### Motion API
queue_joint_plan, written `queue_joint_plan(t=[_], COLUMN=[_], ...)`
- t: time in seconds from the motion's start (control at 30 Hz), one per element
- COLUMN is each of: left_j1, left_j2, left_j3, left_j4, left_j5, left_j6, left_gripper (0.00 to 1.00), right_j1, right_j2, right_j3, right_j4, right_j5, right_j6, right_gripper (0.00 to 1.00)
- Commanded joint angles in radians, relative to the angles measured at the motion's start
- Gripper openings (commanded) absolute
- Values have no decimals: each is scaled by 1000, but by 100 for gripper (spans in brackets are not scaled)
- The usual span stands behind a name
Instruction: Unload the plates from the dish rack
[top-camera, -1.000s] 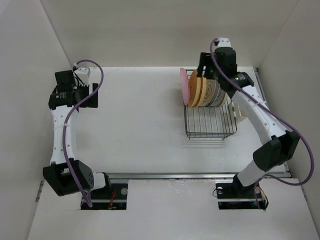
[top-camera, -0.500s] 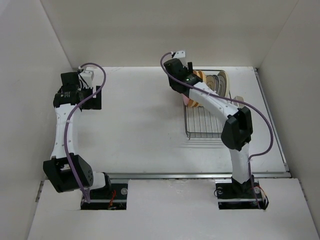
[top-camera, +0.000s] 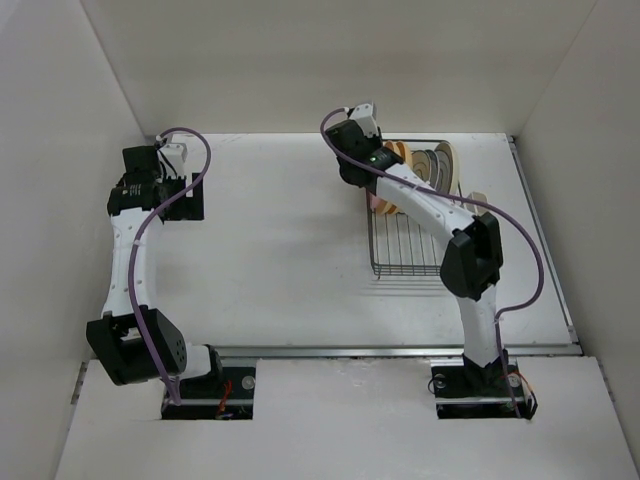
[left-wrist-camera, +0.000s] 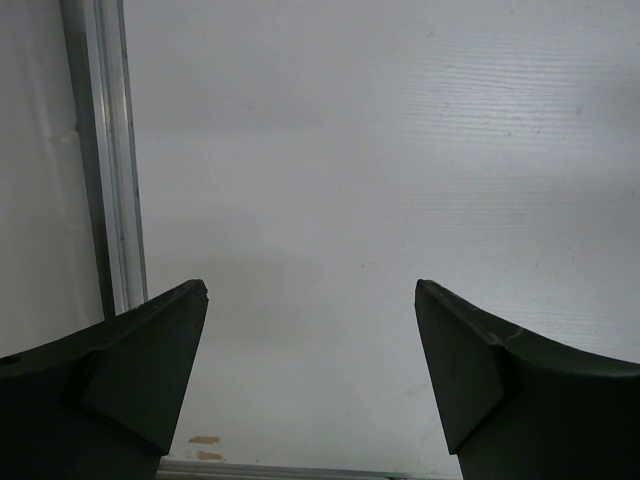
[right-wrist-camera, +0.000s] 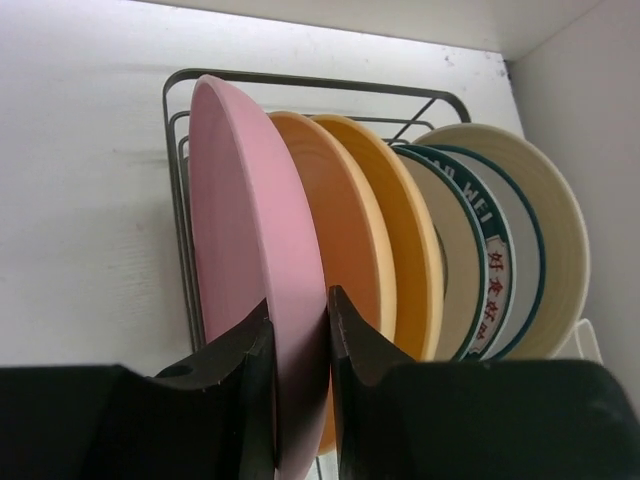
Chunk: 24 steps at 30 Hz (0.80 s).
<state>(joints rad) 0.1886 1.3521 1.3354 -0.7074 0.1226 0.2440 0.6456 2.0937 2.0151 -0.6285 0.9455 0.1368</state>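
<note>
The black wire dish rack (right-wrist-camera: 181, 200) holds several plates on edge. The pink plate (right-wrist-camera: 250, 200) stands at the left end, then two yellow-orange plates (right-wrist-camera: 352, 235), two white ones with dark patterned rings (right-wrist-camera: 492, 262) and a cream one (right-wrist-camera: 562, 230). My right gripper (right-wrist-camera: 298, 318) is shut on the pink plate's rim, one finger on each face. From above, the right wrist (top-camera: 352, 148) covers the rack's (top-camera: 405, 252) left end, and only a sliver of pink plate (top-camera: 372, 204) shows. My left gripper (left-wrist-camera: 310, 300) is open and holds nothing, well above bare table at the far left (top-camera: 190, 192).
A cream cutlery cup (top-camera: 478, 200) hangs on the rack's right side. White walls close in the table at the back and on both sides. In the left wrist view, an aluminium rail (left-wrist-camera: 110, 150) runs along the table's left edge.
The right arm has swung from behind the rack's right side to its left end, over the pink plate. The left arm has barely shifted.
</note>
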Motion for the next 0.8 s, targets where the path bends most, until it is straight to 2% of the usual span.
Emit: queue_joint_plan(t=[0.0,0.3,0.43,0.5,0.57,0.6,0.67,0.7,0.77], left_j1=[-5,-14,-14,-14,-14,-14,-14,-14,-5], left_j2=[-25,-34,-44,-44,-44,-44,-44,-44,-56], left_j3=[-5,-15,-24,-24,-34,-44,-53,-65,-79], left_j4=[8,8,17,17,17,17,17,17,17], left_j5=[-3,-3,-21,-44,-72,-72,-81,-81,-81], left_j6=[-18,-18,-28,-54,-75,-87,-107,-118,-118], left_gripper=[82,83,83,83,83,83,83,83,84], right_j1=[34,66,66,97,115,115,115,115,115], right_j2=[-112,-167,-221,-256,-265,-265,-245,-233,-189], right_j3=[62,119,88,55,28,19,-7,-51,-93], right_j4=[84,190,236,247,211,157,127,139,168], right_j5=[87,282,291,172,-38,-302,-545,-774,-965], right_j6=[-23,-225,-249,-249,-200,-177,-119,-118,-91], right_gripper=[0,0,0,0,0,0,0,0,0])
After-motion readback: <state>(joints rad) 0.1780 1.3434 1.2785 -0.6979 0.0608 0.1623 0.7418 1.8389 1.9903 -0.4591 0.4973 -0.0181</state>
